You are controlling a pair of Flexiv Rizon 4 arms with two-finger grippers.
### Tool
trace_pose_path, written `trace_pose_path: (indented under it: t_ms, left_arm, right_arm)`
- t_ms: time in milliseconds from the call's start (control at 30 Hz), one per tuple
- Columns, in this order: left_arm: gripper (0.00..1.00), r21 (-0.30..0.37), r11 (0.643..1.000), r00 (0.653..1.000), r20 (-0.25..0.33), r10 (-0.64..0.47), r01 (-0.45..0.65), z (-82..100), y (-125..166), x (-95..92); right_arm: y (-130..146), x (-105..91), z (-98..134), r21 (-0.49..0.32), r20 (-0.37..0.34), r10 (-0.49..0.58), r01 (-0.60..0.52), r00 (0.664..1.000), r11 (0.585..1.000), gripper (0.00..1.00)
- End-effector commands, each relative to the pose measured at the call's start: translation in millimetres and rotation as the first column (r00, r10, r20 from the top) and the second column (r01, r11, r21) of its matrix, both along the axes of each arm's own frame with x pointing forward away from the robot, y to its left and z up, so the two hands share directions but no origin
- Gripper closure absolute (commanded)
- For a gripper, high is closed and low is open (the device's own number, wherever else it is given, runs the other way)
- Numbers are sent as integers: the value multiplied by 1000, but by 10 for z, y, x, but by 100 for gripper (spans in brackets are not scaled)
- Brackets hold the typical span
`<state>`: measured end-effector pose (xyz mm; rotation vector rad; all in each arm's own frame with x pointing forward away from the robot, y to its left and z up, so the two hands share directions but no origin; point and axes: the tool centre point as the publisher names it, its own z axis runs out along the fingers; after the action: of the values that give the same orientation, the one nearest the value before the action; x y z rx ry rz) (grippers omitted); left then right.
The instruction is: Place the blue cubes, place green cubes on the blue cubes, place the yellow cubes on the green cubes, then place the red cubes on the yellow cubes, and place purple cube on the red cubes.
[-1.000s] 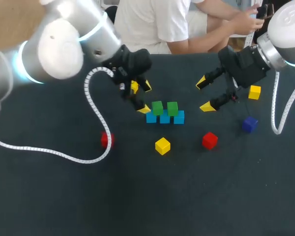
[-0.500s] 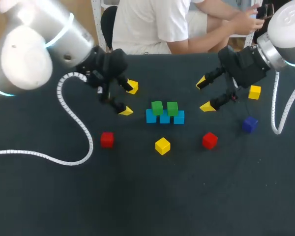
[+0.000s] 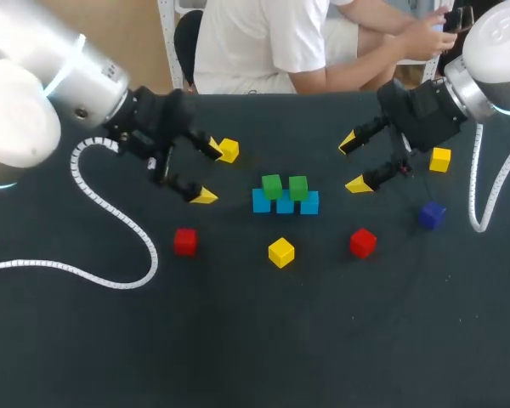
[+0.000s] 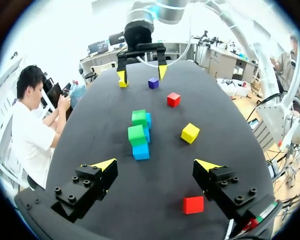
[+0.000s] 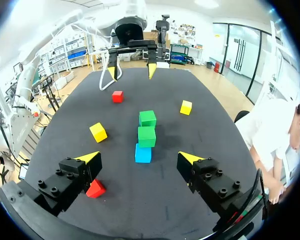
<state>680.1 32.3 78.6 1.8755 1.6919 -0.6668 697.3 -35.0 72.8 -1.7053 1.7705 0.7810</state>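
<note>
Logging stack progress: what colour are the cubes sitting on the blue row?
Green. The green cubes show best in the head view.

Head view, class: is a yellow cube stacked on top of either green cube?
No: both green cubes are bare on top, and the three yellow cubes sit apart from them on the table.

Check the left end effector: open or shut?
Open. The left end effector shows its yellow tips spread wide apart, nothing held between them.

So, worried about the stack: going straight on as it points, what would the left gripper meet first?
Likely the nearest blue cube, or the green cube on it, since the height of the left gripper is unclear.
</note>
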Motion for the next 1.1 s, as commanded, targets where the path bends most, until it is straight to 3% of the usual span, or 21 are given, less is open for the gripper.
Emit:
trace_pose_path:
  t_ms: [33, 500, 1100]
  left_arm:
    - [0, -47, 999, 1000, -4, -7, 7, -37, 51, 6]
    - [0, -44, 999, 1000, -1, 5, -6, 43, -3, -108]
    - [0, -67, 998, 1000, -12, 8, -9, 41, -13, -116]
  right_arm:
    - [0, 0, -3, 2, 1, 0, 0, 1000, 1000, 0]
    - [0, 0, -3, 2, 1, 0, 0, 1000, 1000, 0]
    - [0, 0, -3, 2, 1, 0, 0, 1000, 1000, 0]
